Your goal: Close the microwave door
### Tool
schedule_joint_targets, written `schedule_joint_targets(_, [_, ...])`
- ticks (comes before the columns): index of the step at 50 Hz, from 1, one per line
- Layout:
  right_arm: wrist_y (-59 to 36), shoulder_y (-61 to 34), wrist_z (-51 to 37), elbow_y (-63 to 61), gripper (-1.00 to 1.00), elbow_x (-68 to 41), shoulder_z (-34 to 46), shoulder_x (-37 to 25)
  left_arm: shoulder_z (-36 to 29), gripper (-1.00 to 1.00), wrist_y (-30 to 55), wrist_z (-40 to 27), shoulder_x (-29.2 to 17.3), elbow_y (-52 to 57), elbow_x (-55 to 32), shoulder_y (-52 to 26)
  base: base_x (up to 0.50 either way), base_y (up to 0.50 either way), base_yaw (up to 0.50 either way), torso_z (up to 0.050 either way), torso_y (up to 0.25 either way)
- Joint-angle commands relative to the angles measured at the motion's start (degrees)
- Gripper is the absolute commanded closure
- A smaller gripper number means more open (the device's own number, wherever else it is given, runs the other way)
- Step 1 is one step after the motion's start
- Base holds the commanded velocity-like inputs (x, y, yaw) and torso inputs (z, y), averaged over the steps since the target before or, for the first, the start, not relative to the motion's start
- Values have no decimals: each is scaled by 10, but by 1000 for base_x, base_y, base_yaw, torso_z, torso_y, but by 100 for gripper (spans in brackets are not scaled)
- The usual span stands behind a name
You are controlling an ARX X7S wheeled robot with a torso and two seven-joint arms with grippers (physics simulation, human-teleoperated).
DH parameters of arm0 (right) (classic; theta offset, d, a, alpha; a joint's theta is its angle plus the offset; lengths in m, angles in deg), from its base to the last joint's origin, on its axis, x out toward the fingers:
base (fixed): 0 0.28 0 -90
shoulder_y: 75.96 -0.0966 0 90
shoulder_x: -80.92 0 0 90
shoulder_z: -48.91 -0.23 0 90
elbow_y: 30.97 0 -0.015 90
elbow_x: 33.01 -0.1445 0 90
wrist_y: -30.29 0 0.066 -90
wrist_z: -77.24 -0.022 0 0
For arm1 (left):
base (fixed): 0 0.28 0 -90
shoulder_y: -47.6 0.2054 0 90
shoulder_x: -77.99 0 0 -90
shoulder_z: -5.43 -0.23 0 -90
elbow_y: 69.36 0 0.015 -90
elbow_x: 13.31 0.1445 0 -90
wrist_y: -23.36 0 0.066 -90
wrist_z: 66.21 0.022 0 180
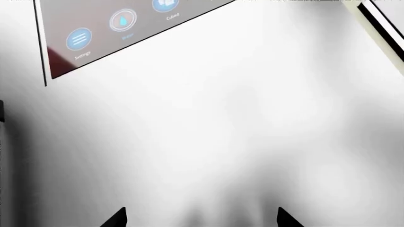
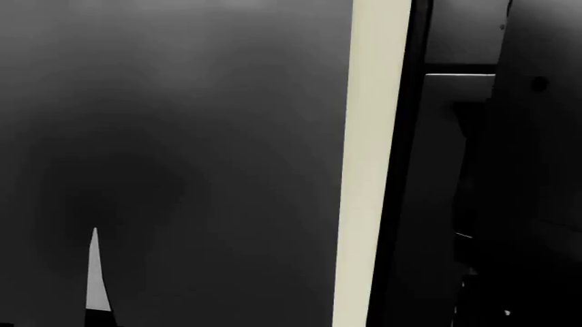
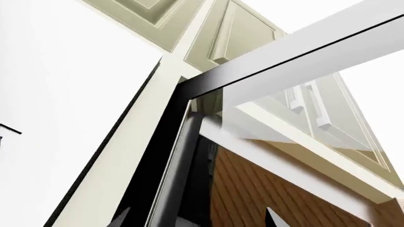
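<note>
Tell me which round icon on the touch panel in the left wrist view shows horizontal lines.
The Settings icon, nearest the panel's corner; the middle icon shows a droplet.

A touch panel (image 1: 120, 33) reads "Settings" and, seemingly, "Water" and "Cubed".

Both grippers are cut off: only two dark fingertips (image 1: 117, 216) of the left gripper (image 1: 200, 218) show, and likewise the right gripper (image 3: 197, 218). The touch panel (image 1: 120, 28) runs past the edge, its labels blurred. A dark surface (image 2: 173, 150) fills the left part of the head view, unidentifiable.
</note>
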Motion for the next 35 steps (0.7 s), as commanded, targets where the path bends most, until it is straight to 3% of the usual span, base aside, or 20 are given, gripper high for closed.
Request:
schedule_joint_targets(1, [11, -2, -12, 27, -100, -11, -8, -5, 0, -100, 3, -1, -2, 5, 0, 1, 0, 0, 0, 0, 0])
schedule_joint_targets(35, [10, -46, -27, 137, -100, -62, -29, 10, -3, -100, 9, -3, -7, 8, -3, -4, 0, 0, 0, 0, 0])
